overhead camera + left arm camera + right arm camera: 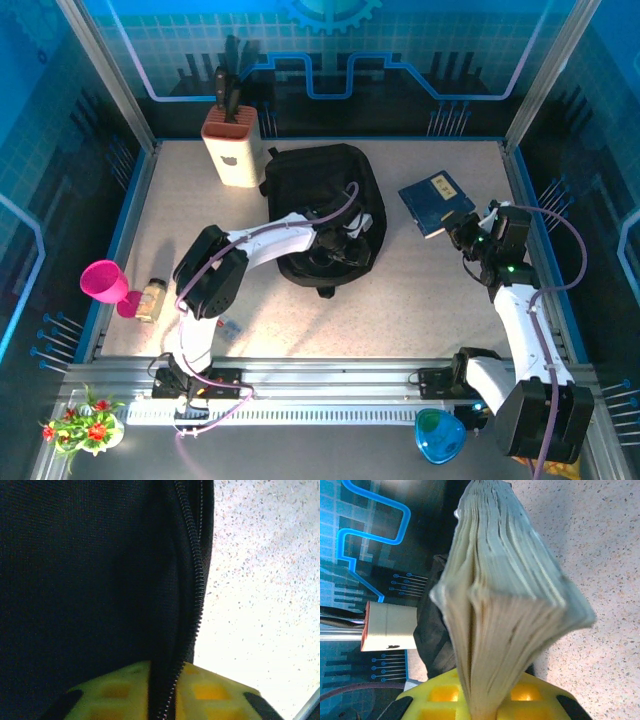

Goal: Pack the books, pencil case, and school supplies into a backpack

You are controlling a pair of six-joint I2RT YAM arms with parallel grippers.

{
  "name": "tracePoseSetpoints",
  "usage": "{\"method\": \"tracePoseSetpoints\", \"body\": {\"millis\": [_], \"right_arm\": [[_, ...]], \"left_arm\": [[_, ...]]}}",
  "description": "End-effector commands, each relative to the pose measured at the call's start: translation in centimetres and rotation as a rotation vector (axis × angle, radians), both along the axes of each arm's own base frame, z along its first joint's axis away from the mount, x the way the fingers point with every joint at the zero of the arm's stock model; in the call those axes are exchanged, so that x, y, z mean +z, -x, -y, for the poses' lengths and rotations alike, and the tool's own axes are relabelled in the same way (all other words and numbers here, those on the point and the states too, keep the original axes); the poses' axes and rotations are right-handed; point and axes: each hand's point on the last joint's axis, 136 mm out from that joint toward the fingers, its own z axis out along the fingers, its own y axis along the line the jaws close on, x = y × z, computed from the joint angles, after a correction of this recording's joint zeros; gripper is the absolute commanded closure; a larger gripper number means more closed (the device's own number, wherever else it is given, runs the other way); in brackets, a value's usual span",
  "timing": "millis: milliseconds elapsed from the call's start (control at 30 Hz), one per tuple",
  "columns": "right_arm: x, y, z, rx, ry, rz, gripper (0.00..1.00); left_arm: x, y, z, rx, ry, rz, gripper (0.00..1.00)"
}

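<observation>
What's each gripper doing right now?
Left gripper: closed on the backpack at its zipper edge.
Right gripper: closed, holding the book.

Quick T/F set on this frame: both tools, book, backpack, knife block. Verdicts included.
1. The right tool is shut on the thin dark blue book with a yellowish label. True.
2. That book lies inside the large black fabric backpack. False: it is outside, to the backpack's right, in the right tool.
3. The left tool pinches the backpack's zipper edge. True.
4. The cream knife block lies tipped over. False: it stands upright, knives in its top, beside the backpack's rear left.
</observation>
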Motion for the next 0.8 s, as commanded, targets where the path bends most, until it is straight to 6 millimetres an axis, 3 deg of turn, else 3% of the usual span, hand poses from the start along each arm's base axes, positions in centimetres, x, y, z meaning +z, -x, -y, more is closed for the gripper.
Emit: {"method": "tracePoseSetpoints", "body": {"millis": [0, 233, 433, 633, 767], "right_arm": [[0.5, 0.3, 0.1, 0.013, 0.010, 0.033, 0.91], [0.4, 0.4, 0.1, 0.013, 0.010, 0.030, 0.91], [0.6, 0.6, 0.1, 0.016, 0.023, 0.031, 0.91], [2.1, 2.2, -0.4, 0.042, 0.049, -0.016, 0.91], [2.1, 3.7, -0.6, 0.028, 0.069, -0.069, 0.91]], "left_arm": [[1.9, 0.3, 0.9, -0.025, 0.061, -0.016, 0.84], [3.3, -0.1, 1.2, 0.000, 0.151, -0.043, 0.91], [5.3, -1.4, 0.1, 0.041, 0.161, 0.018, 0.95], [10.7, -4.6, -1.9, 0.140, 0.154, 0.223, 0.99], [15.2, -6.8, -1.9, 0.198, 0.212, 0.380, 1.00]]}}
